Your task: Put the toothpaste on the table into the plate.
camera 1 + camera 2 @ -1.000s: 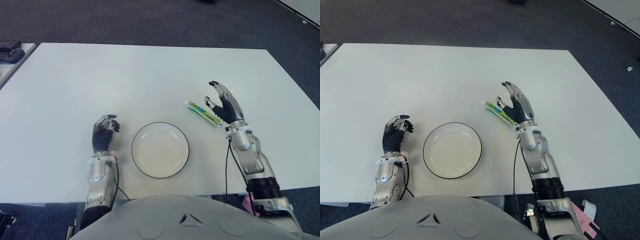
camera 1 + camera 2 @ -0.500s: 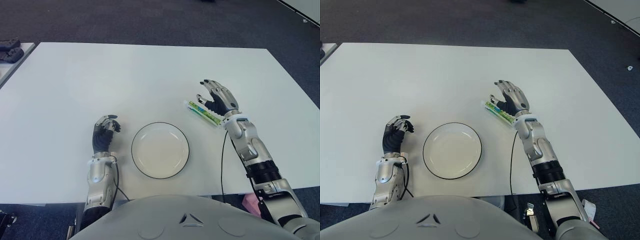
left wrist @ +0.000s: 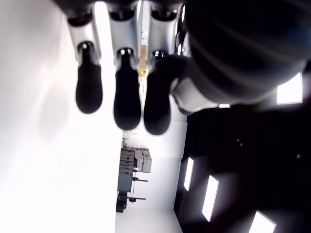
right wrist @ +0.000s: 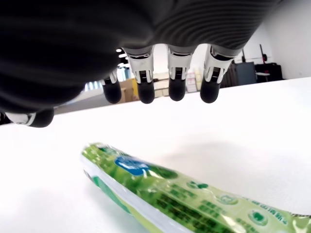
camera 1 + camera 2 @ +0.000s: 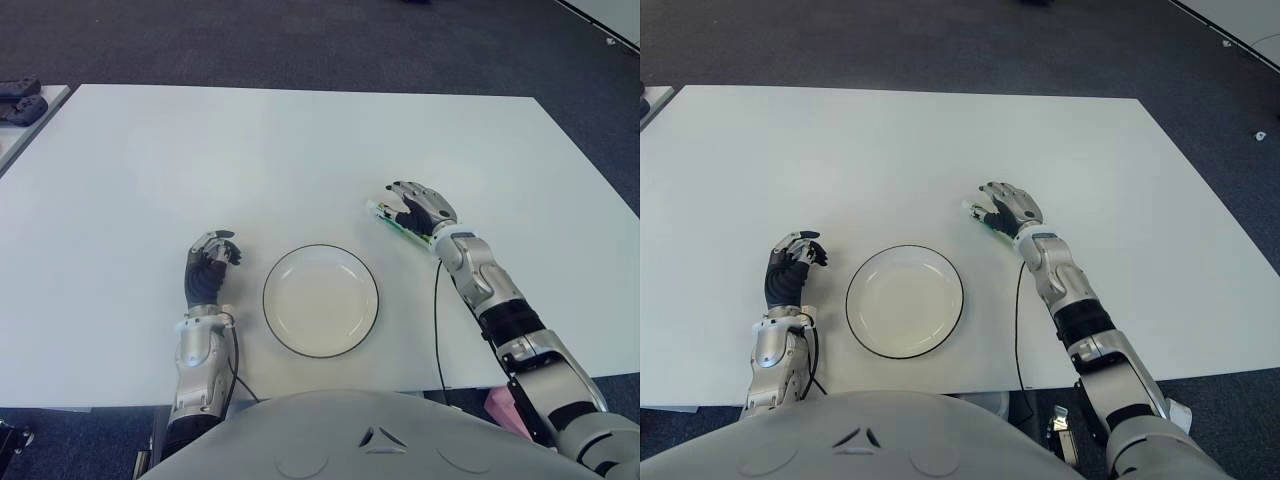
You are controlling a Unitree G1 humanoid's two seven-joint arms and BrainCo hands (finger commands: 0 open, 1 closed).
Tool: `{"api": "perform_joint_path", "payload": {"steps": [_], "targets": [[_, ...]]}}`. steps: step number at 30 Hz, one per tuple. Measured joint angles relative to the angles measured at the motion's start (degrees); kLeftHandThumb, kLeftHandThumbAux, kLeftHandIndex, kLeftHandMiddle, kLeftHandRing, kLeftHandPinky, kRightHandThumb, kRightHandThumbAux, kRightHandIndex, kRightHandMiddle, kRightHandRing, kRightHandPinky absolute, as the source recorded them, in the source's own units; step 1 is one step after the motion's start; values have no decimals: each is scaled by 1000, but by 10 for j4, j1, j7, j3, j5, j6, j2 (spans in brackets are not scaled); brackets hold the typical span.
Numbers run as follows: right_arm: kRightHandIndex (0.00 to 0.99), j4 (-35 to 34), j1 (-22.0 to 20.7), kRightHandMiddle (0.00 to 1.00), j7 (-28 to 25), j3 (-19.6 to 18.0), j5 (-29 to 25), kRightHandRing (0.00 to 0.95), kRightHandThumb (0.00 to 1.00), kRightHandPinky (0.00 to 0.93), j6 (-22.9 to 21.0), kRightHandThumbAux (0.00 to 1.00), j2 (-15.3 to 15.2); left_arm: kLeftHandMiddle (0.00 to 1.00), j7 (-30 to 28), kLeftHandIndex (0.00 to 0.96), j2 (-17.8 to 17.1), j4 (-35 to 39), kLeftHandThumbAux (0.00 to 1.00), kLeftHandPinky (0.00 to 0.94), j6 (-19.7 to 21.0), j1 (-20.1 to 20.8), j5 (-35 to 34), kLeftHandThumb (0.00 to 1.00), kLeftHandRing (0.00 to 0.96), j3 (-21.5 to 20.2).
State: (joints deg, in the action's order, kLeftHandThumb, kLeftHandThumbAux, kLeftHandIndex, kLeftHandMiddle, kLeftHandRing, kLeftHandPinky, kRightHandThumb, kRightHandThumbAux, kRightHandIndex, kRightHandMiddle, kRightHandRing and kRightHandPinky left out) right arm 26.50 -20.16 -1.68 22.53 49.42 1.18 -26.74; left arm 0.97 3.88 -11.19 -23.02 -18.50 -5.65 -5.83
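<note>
Your toothpaste tube (image 4: 184, 199), green and white, is lying flat on the white table (image 5: 300, 150), to the right of and slightly farther out than the plate (image 5: 320, 299), apart from its rim. In the eye views your right hand (image 5: 420, 208) is hovering palm down directly over the tube, covering most of it so that only its far-left end and a strip along its near side are peeking out. In the right wrist view your fingertips (image 4: 177, 92) are hanging extended above the tube with a clear band of table showing between them and the tube, so your right hand is spread wide and is holding nothing; the tube is not being touched there.

The round white plate with its thin dark rim is sitting near your edge of the table, with nothing in it.

Your left hand (image 5: 208, 270) is showing just to the left of the plate, its fingers (image 3: 127, 99) curling loosely inward around nothing.

At the far-left edge, dark objects (image 5: 20, 100) are lying on a neighbouring table.
</note>
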Motion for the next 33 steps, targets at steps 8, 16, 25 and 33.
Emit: {"api": "perform_joint_path", "payload": {"steps": [8,16,25,33], "targets": [[0,60,-12,0,9,33,4,0,577,0,0,113,7,631,0,434,0,-2,721,609,-5,-1,-2,701,628,0],[0,78,-21,0,18,51,6,0,601,0,-1,124,8,629,0,434,0,-3,720,605,-8,-1,-2,701,625,-1],[0,79,-23,0,19,62,6,0,618,0,-12,144,8,633,0,434,0,-4,721,610,-10,-1,-2,701,630,-1],[0,92,-22,0,26,63,1,0,642,0,-17,180,10,630,0,434,0,-2,721,607,-10,-5,-5,701,626,0]]}}
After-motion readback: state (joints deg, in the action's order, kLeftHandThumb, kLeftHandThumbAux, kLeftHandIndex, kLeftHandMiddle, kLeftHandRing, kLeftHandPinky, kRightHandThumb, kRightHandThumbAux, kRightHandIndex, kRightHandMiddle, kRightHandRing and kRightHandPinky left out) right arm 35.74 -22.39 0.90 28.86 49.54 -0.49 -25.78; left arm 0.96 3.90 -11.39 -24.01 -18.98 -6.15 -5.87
